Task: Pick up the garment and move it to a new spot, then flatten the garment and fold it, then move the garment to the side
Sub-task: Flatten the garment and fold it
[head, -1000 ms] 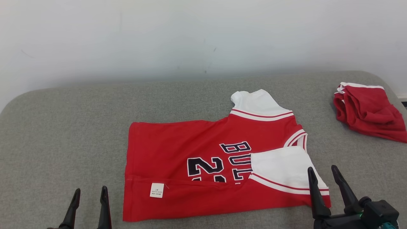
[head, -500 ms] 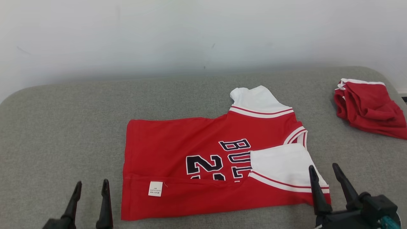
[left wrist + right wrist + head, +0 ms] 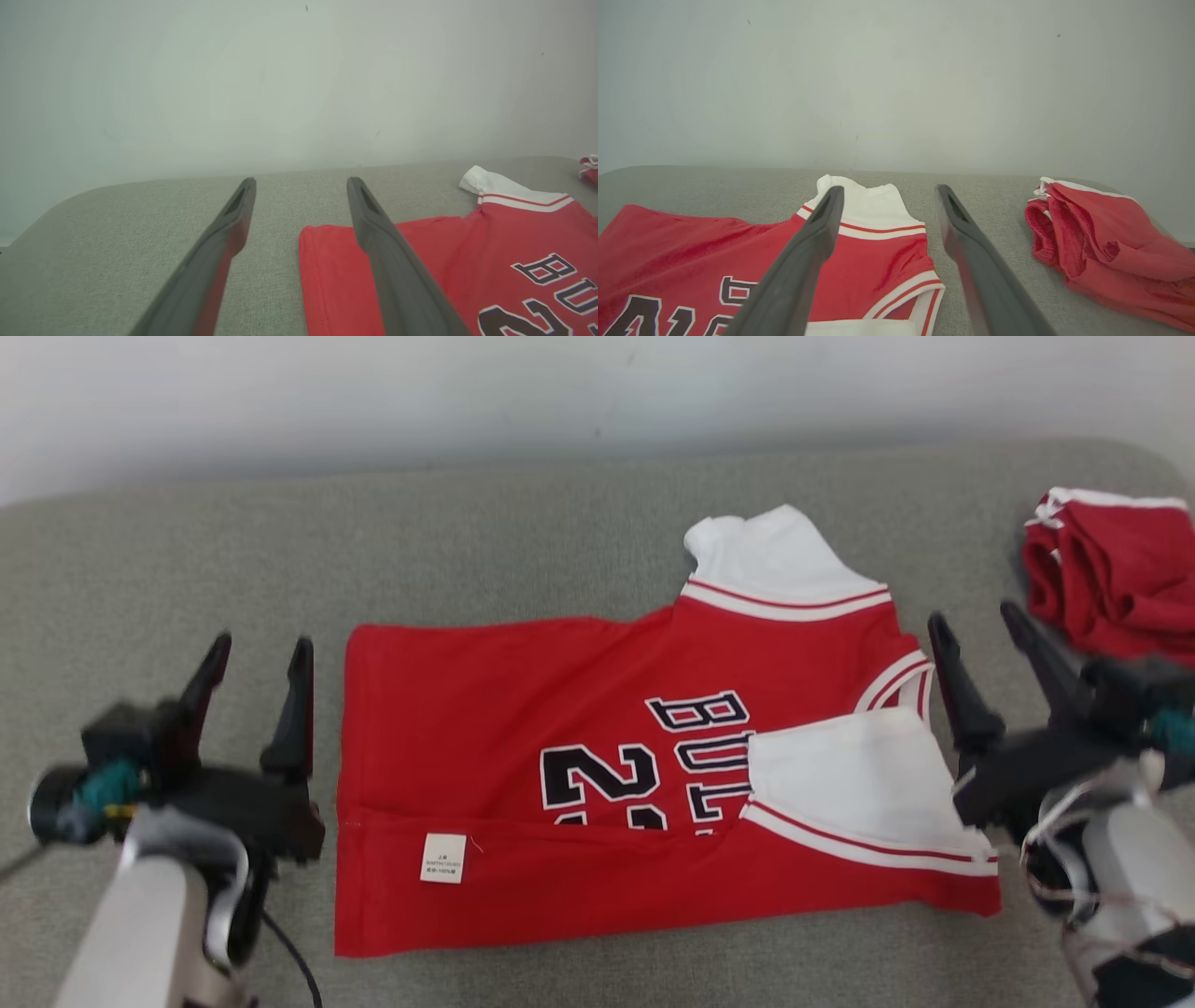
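The garment [image 3: 523, 709] lies spread on the grey fabric-covered counter [image 3: 523, 541], between the two arms, with its plain red end toward the robot's left and its white shoulder panels toward the right. The near long edge is folded up over the front and hides the lower part of the black number and lettering. A small white tag [image 3: 443, 857] shows on that folded strip. One white shoulder panel is turned over onto the lettering. The left gripper [image 3: 261, 642] sits just beside the garment's left edge, off the cloth, its fingers spread wide with nothing between them. The right gripper [image 3: 973, 614] sits just beside the striped armhole trim at the shoulder end, its fingers equally wide and empty. Neither touches the counter. A bunched plain red garment [image 3: 1120, 569] with a white band lies apart near the counter's far right corner, beyond the right gripper
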### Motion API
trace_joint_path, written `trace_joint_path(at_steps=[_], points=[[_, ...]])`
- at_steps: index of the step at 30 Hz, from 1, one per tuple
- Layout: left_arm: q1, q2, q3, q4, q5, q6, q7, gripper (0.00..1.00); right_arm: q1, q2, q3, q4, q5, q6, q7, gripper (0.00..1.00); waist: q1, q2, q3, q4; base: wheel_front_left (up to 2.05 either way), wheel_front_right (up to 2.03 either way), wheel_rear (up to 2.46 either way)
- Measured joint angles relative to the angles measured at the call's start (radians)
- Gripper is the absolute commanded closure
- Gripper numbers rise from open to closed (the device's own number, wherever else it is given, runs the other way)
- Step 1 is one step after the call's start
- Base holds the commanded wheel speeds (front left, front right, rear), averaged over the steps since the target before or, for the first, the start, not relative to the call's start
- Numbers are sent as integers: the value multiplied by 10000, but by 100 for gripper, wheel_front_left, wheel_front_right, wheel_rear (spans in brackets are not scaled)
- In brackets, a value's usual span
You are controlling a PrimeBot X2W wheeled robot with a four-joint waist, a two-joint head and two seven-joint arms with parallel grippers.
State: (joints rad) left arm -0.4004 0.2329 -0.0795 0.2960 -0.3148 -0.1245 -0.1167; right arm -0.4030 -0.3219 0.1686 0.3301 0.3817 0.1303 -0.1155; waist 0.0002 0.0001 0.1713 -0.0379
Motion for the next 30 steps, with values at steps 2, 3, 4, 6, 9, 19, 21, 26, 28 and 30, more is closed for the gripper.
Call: trace_joint_path(at_steps=[2,3,4,6,9,19,21,26,28,30], points=[[-708,217,-274,370,-242,-42,433,0,-694,-155,180,403,303,0,355,0,1,1,289,-1,0,0,0],[-1049,305,-433,527,-504,-48,629,0,-1010,-238,291,589,470,0,527,0,1,1,434,-2,0,0,0],[-1399,391,-617,663,-723,-50,779,0,-1338,-332,382,779,579,0,665,0,1,0,578,-2,0,0,0],[-2083,591,-1078,961,-1258,-54,1210,0,-1997,-520,608,1135,788,0,913,0,1,1,869,1,0,0,0],[-2907,926,-1718,1423,-1850,-63,1883,0,-2845,-723,993,1710,1087,0,1233,0,2,1,1288,14,0,0,0],[-4733,1695,-3710,2472,-3430,-65,3946,0,-5513,-1047,2579,3871,1507,0,1766,0,1,1,2443,163,0,0,0],[-4924,1687,-3818,2709,-3710,-63,4176,0,-5973,-995,2880,4266,1632,2,1866,0,0,1,2587,202,0,0,0],[-5316,1593,-4265,3101,-4132,-63,4790,0,-6946,-915,3436,5125,1833,0,1854,0,0,1,2879,313,0,0,0],[-5473,1498,-4324,3114,-4353,-63,4809,0,-7274,-874,3645,5425,1896,0,1822,0,-1,0,2969,356,0,0,0],[-5611,1415,-4395,3168,-4544,-61,4807,0,-7512,-867,3862,5760,1916,0,1856,0,-2,0,3045,391,0,0,0]])
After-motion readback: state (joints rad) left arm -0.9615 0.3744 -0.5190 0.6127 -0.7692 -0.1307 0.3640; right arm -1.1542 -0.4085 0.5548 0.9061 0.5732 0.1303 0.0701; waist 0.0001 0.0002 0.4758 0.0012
